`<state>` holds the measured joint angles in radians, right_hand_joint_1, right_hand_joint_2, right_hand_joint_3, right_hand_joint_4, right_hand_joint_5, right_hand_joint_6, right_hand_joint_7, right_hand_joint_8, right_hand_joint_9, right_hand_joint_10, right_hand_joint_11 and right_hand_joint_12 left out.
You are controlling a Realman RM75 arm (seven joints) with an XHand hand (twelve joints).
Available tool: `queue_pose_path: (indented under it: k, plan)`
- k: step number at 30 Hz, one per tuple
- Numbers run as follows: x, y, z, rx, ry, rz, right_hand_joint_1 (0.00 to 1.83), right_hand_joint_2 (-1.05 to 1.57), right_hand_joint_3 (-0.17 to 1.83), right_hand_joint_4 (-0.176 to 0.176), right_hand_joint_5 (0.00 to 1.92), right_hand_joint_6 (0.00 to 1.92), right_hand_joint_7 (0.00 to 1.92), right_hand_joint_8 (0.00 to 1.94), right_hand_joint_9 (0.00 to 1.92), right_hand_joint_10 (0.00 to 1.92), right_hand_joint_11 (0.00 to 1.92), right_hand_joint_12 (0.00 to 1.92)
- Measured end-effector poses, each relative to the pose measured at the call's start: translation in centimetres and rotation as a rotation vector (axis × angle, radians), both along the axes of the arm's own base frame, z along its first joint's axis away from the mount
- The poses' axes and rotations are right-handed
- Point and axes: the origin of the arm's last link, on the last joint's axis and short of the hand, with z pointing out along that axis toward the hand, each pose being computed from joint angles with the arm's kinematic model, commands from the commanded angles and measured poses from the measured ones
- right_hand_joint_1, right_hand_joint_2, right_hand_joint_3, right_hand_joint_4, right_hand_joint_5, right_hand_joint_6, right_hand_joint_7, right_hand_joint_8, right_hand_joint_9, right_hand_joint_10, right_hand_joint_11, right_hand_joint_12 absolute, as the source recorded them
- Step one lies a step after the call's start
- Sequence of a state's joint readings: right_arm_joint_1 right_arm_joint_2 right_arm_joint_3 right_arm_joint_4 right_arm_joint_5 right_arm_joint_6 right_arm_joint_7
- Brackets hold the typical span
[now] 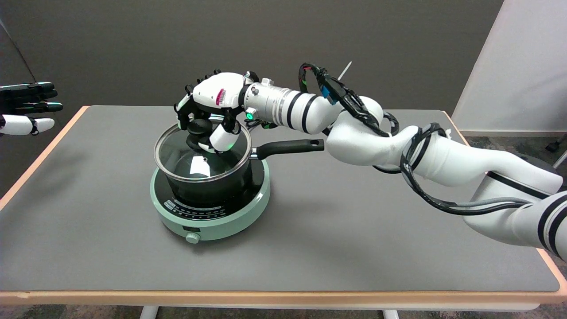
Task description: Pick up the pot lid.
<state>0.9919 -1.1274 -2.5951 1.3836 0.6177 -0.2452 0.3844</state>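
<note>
A glass pot lid (pixel 184 153) with a metal rim and a black knob (pixel 200 126) covers a black pot (pixel 208 189). The pot stands on a mint-green induction cooker (pixel 230 217) at the table's middle left. My right hand (pixel 212 96) reaches in from the right and sits over the lid. Its fingers curl down around the knob, and the thumb (pixel 220 137) presses against the knob's near side. The lid's rim lies level with the pot's top; I cannot tell whether it has risen off it.
The pot's long black handle (pixel 290 146) points right, under my right forearm. The cooker's dial (pixel 192 238) faces the near edge. The idle left hand (pixel 26 108) hangs in the air at the far left. The grey table (pixel 354 230) has an orange rim.
</note>
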Motion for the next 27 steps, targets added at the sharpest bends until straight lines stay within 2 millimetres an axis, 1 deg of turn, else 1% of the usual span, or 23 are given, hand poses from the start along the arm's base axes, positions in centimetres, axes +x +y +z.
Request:
queue_pose_path:
  k: [5, 7, 12, 13, 15, 16, 17, 22, 23, 25, 26, 27]
  plan:
    - [-0.06, 0.00, -0.01, -0.001, 0.001, -0.003, 0.93, 0.68, 0.87, 0.176, 0.70, 0.66, 0.86, 0.39, 0.80, 0.59, 0.49, 0.79]
    - [-0.07, 0.00, -0.02, -0.001, 0.001, -0.003, 0.88, 0.70, 0.93, 0.176, 0.69, 0.69, 0.86, 0.44, 0.80, 0.64, 0.50, 0.81]
    - [-0.09, -0.02, -0.01, -0.001, 0.001, -0.004, 0.91, 0.71, 0.91, 0.176, 0.70, 0.78, 0.89, 0.52, 0.82, 0.68, 0.52, 0.85]
    - [-0.08, -0.02, -0.01, -0.001, 0.001, -0.004, 0.90, 1.11, 0.28, 0.176, 0.73, 1.39, 0.87, 0.63, 0.82, 0.76, 0.54, 0.88]
    - [-0.07, -0.04, 0.01, -0.002, 0.002, -0.004, 0.90, 1.10, 0.30, 0.176, 0.73, 1.39, 0.88, 0.66, 0.82, 0.77, 0.55, 0.89]
    - [-0.08, -0.04, 0.02, -0.002, 0.002, -0.004, 1.10, 1.09, 0.24, 0.026, 0.73, 1.43, 0.93, 0.89, 0.84, 0.80, 0.56, 0.91]
    - [-0.07, -0.06, 0.04, -0.003, 0.002, -0.004, 1.19, 1.09, 0.21, -0.047, 0.73, 1.46, 0.96, 0.99, 0.85, 0.82, 0.57, 0.93]
    - [-0.14, -0.14, 0.17, -0.006, 0.003, -0.006, 1.20, 1.07, 0.23, -0.049, 0.74, 1.44, 0.98, 0.98, 0.87, 0.85, 0.59, 1.00]
    - [-0.16, -0.16, 0.22, -0.008, 0.004, -0.005, 1.20, 1.07, 0.23, -0.045, 0.74, 1.43, 0.98, 0.99, 0.86, 0.88, 0.61, 0.98]
    - [-0.19, -0.20, 0.28, -0.010, 0.006, -0.005, 1.20, 1.05, 0.26, -0.034, 0.74, 1.40, 0.98, 1.02, 0.87, 0.93, 0.60, 1.02]
    - [-0.20, -0.22, 0.31, -0.010, 0.006, -0.006, 1.20, 1.03, 0.30, -0.027, 0.75, 1.37, 0.98, 1.05, 0.87, 0.96, 0.62, 0.97]
    - [-0.22, -0.23, 0.33, -0.011, 0.005, -0.007, 1.20, 1.04, 0.29, -0.027, 0.74, 1.37, 0.98, 1.07, 0.87, 0.98, 0.62, 1.00]
